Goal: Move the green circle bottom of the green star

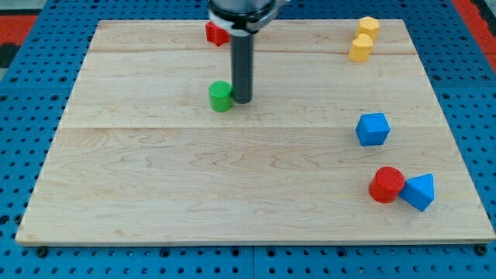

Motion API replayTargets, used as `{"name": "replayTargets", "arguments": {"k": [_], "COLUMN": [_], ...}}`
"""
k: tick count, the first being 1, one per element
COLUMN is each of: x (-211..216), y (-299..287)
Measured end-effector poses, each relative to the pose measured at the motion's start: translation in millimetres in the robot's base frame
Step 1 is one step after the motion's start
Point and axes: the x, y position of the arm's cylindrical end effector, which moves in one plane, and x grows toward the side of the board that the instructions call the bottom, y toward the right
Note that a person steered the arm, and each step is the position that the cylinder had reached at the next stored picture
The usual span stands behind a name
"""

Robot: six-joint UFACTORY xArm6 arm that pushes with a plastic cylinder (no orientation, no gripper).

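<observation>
- Nearest us, at the view's lower right, a red cylinder block touches a blue wedge-shaped block on the pale wooden desk; a blue cube sits a little further back.
- In the middle distance, the small green circle block lies left of the board's centre, and our tip stands just beside it on the view's right, touching or nearly so.
- We carry no hand, only the dark rod, so nothing is held or clamped.
- Far back, a red block is half hidden behind the arm, and two yellow blocks sit at the top right.
- We cannot find the green star; the arm may hide it.
- We judge the push to be under way; next we must locate the star, then steer the circle to just below it.
</observation>
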Motion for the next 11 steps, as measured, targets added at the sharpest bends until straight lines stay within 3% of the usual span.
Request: {"name": "replayTargets", "arguments": {"k": [2, 3, 4, 6, 7, 9, 11], "x": [24.6, 25.4, -33.2, 18.8, 25.7, -78.8, -94.5], "y": [-37.3, -107.2, -96.0, -101.4, -56.1, -44.3, 16.6]}}
